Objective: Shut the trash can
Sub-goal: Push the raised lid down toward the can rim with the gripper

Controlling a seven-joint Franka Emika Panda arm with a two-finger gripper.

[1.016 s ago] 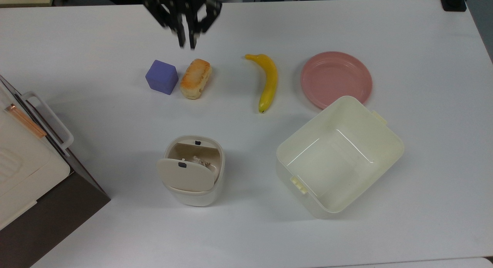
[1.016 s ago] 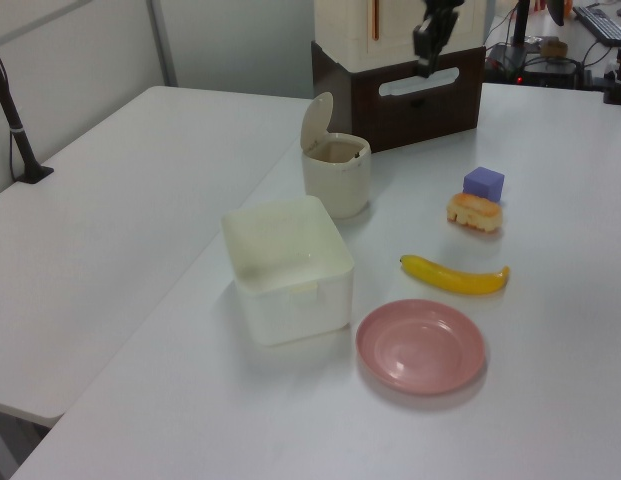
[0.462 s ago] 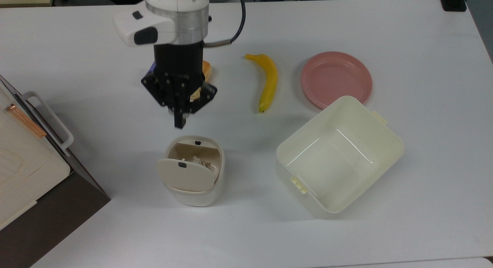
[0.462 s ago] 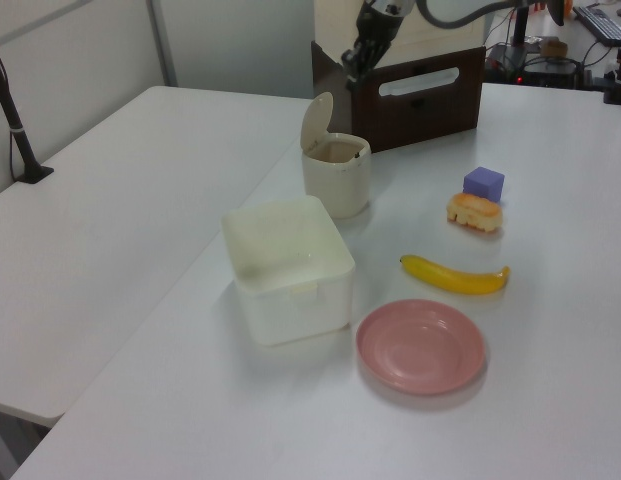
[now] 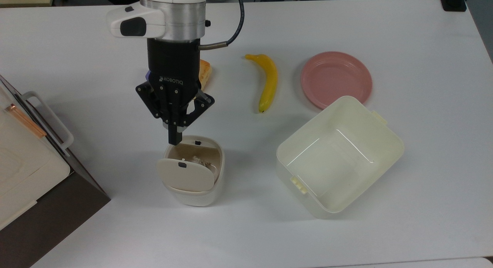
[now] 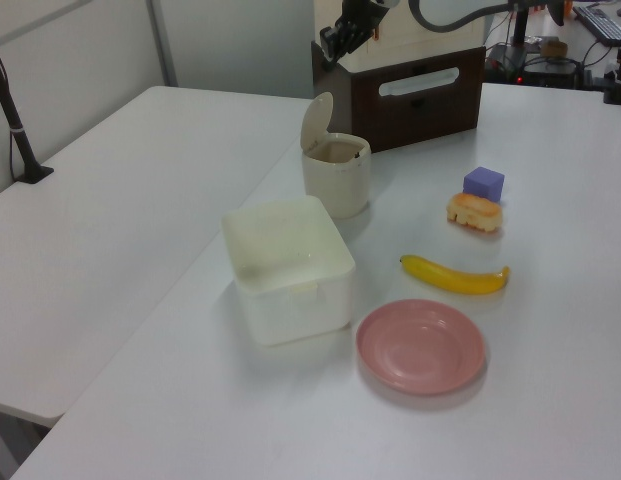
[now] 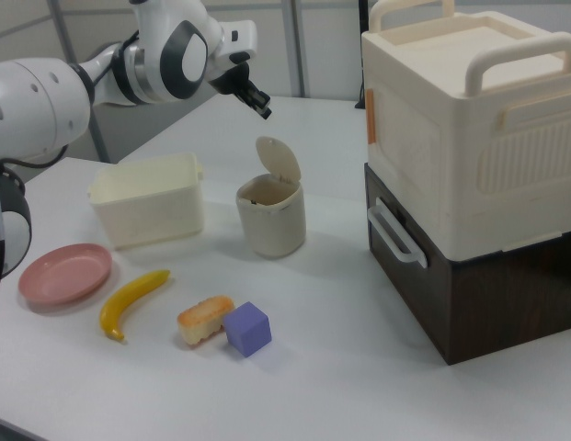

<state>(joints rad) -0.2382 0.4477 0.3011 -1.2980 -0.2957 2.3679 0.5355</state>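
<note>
The trash can [image 5: 200, 191] is a small cream bin near the middle of the table, with its beige lid [image 5: 185, 175] hinged up and standing open. Crumpled scraps show inside it. From the side, the trash can [image 6: 336, 182] has its lid [image 6: 315, 118] upright, and likewise the trash can [image 7: 271, 220] and lid [image 7: 278, 163] in the right view. My gripper [image 5: 175, 138] is shut with nothing in it, pointing down over the can's far rim in the top view. It hangs well above the lid: gripper [image 6: 335, 42], gripper [image 7: 261, 107].
A larger lidless cream tub [image 5: 339, 156] stands at the top view's right of the can. Beyond are a banana [image 5: 268, 81], a pink plate [image 5: 336, 78], a bread roll [image 6: 474, 211] and a purple cube [image 6: 484, 183]. A cream box on a brown box [image 7: 469, 138] stands nearby.
My arm came from the table's far edge in the top view toward the trash can, and the slightly parted fingers closed. The lid has not moved.
</note>
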